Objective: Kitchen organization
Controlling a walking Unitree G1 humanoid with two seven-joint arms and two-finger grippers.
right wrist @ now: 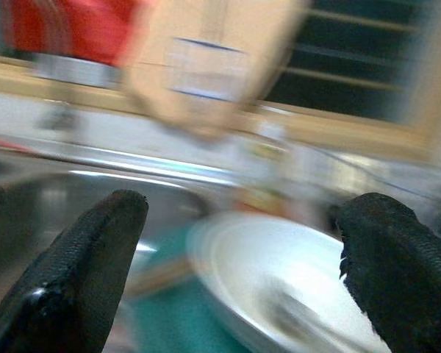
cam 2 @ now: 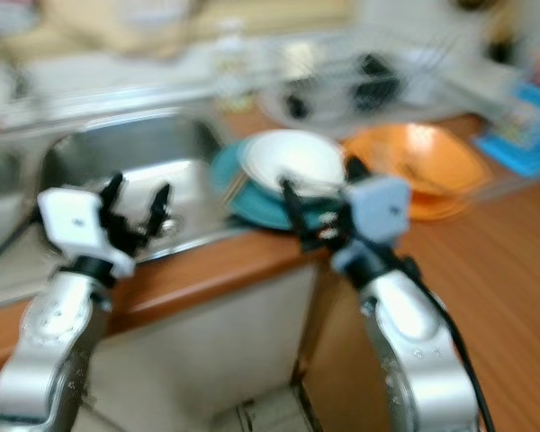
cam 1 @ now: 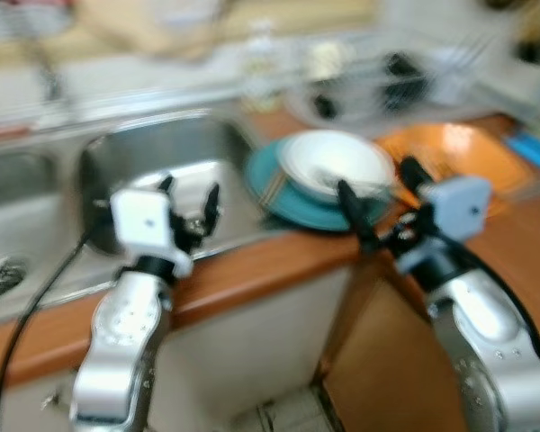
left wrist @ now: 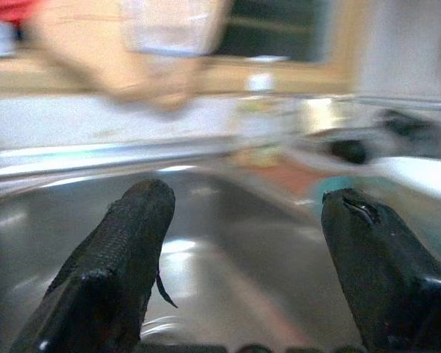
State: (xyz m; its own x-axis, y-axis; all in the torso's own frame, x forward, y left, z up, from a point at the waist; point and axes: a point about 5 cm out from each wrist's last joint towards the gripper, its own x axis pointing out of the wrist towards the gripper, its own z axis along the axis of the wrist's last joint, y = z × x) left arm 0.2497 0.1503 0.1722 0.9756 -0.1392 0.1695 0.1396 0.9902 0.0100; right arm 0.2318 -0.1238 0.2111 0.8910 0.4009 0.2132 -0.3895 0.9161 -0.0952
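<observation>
- The right tool [cam 1: 378,202] is held with its two black fingers spread wide and nothing is gripped between them; it is poised at the near rim of the round white bowl [cam 1: 335,165], which lies straight ahead of it.
- The white bowl is seen stacked on a round teal plate [cam 1: 274,184] on the wooden bench [cam 1: 513,243], just beside the steel sink basin [cam 1: 162,153]; something like a utensil appears to lie in the bowl, though blur prevents certainty.
- The right arm is judged the nearer one to the bowl; its forearm is raised from below, wrist tilted forward.
- The left tool [cam 1: 191,200] is likewise open and empty, held over the basin's near edge.
- A round orange dish [cam 1: 454,148] lies beyond, to the right.
</observation>
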